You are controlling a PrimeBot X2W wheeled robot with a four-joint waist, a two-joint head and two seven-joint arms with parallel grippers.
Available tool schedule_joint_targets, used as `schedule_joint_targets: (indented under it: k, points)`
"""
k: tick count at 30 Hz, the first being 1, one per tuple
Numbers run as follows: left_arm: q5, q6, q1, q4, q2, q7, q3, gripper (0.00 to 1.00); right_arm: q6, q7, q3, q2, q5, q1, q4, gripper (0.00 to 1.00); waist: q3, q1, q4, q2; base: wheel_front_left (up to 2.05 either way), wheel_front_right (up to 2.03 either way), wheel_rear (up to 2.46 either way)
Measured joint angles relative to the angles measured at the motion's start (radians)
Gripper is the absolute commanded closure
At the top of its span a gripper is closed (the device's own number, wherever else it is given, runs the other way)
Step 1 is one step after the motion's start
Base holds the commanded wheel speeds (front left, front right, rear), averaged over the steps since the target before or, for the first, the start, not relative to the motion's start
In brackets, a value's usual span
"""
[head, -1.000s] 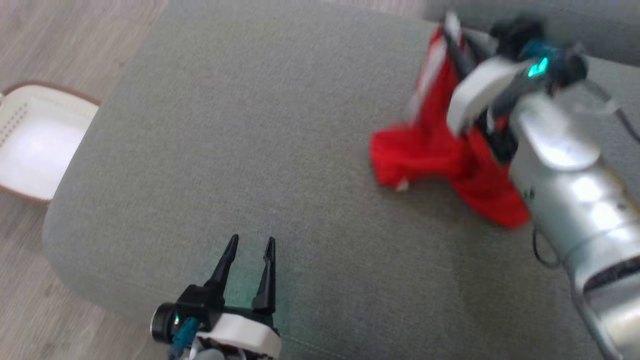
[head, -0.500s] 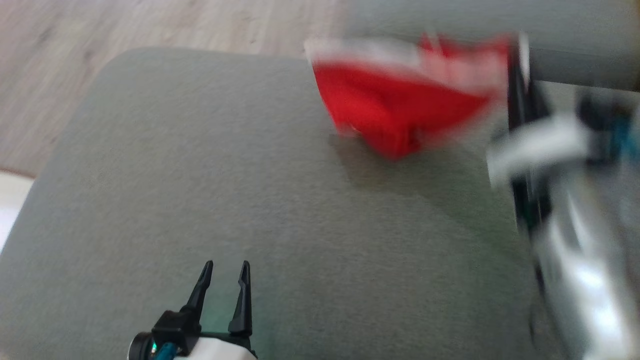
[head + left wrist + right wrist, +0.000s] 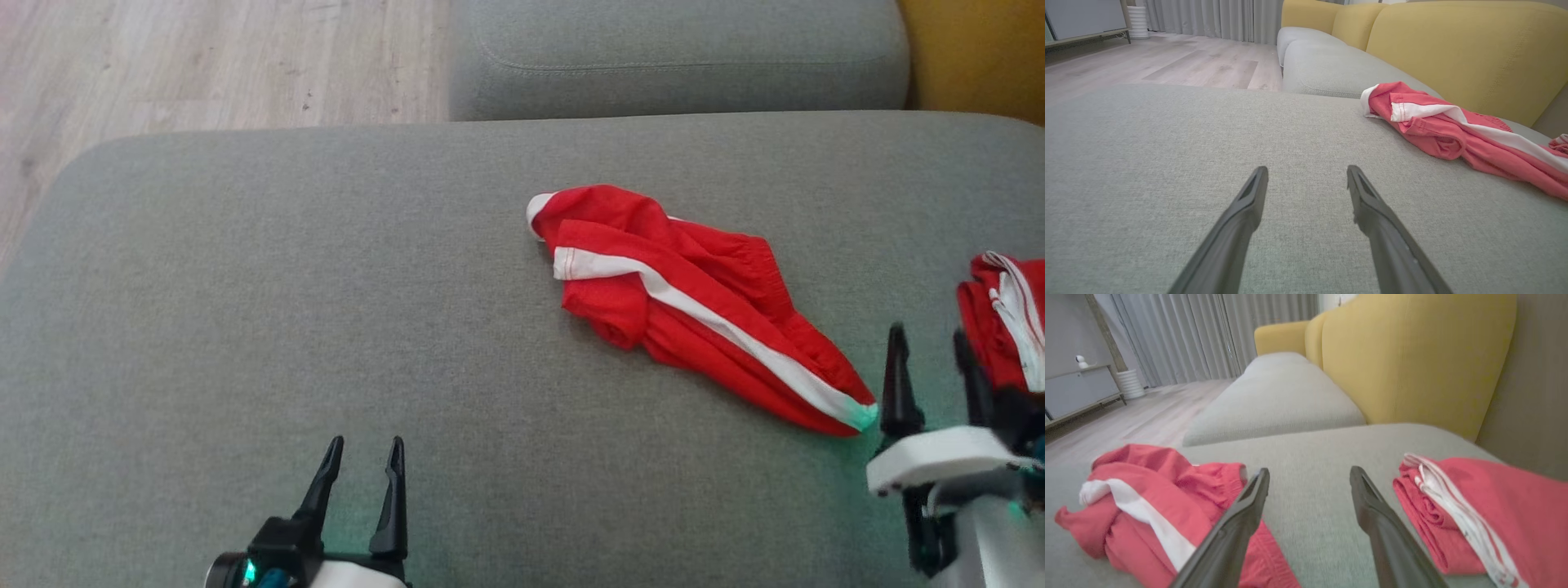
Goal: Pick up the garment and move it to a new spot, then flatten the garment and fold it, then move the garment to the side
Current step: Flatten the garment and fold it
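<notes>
No text, label, brand, number or sign could be read in any of the views. The red garment [image 3: 694, 302] bore a plain white stripe with no lettering on it.
</notes>
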Motion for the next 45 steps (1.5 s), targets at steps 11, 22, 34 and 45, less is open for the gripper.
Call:
schedule_joint_targets:
  k: [11,22,34,45]
  points:
    - [0.035,0.026,0.0,0.0,0.0,0.0,0.03,0.0,0.0,0.0,0.055,0.049,-0.101,0.11,-0.257,0.0,-0.012,0.0,-0.01,0.0,0.0,0.0,0.0]
    - [-0.062,-0.05,-0.071,0.016,0.0,0.0,0.003,0.0,0.0,0.0,0.114,0.05,-0.078,0.106,-0.246,0.0,0.038,0.0001,-0.032,0.0,0.0,0.0,0.0]
    - [-0.263,-0.125,-0.594,0.328,-0.008,-0.002,-0.272,0.0,0.0,0.0,0.14,0.049,-0.062,-0.013,-0.27,0.0,0.233,0.0004,-0.15,0.0,0.0,0.0,0.0]
    - [-0.41,-0.132,-0.749,0.413,-0.002,-0.002,-0.385,0.0,0.0,0.0,0.142,0.049,-0.045,-0.056,-0.293,0.0,0.345,0.0002,-0.221,0.0,0.0,0.0,0.0]
